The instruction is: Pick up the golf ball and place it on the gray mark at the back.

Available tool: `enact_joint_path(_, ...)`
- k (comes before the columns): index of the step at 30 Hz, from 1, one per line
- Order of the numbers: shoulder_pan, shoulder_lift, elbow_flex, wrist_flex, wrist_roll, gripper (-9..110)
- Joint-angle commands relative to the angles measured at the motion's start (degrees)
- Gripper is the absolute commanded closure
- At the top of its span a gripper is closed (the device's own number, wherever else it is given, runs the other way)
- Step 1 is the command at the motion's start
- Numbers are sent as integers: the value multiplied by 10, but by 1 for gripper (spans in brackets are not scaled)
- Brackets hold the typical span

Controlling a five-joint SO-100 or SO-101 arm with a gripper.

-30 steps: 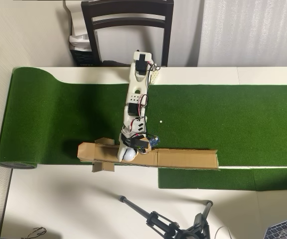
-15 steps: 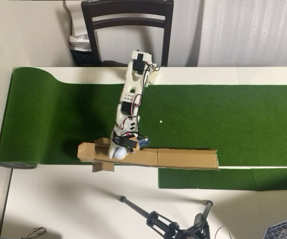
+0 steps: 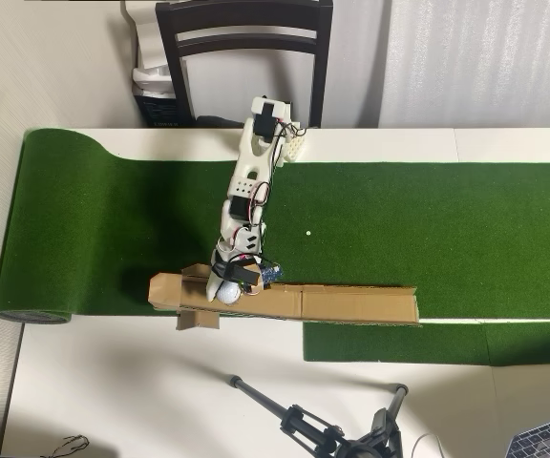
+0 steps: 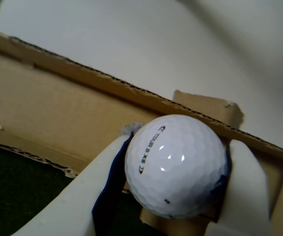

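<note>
The white dimpled golf ball (image 4: 176,164) with a dark logo sits between the two white fingers (image 4: 104,189) of my gripper (image 4: 181,147), which is shut on it. In the overhead view the gripper (image 3: 227,289) holds the ball (image 3: 229,293) over the left part of a long brown cardboard strip (image 3: 351,303) at the near edge of the green turf. A sliver of gray (image 4: 130,129) peeks out from behind the ball on the cardboard in the wrist view; it may be the gray mark, mostly hidden by the ball.
The green putting mat (image 3: 428,210) covers the white table, rolled at its left end (image 3: 31,315). A tiny white dot (image 3: 307,232) lies on the turf. A dark chair (image 3: 244,38) stands behind the arm's base. A black tripod (image 3: 323,429) lies at the front.
The arm has swung to the left along the cardboard strip, carrying the golf ball with it. The grip on the ball is unchanged.
</note>
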State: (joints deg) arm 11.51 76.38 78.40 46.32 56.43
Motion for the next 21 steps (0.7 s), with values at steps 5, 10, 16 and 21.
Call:
enact_joint_path(5,3,32,-1,-18,8,78)
enact_joint_path(10,1,27,-1,-18,10,78)
enact_joint_path(16,1,26,0,-18,10,78)
enact_joint_path(21,3,26,11,-19,11,78)
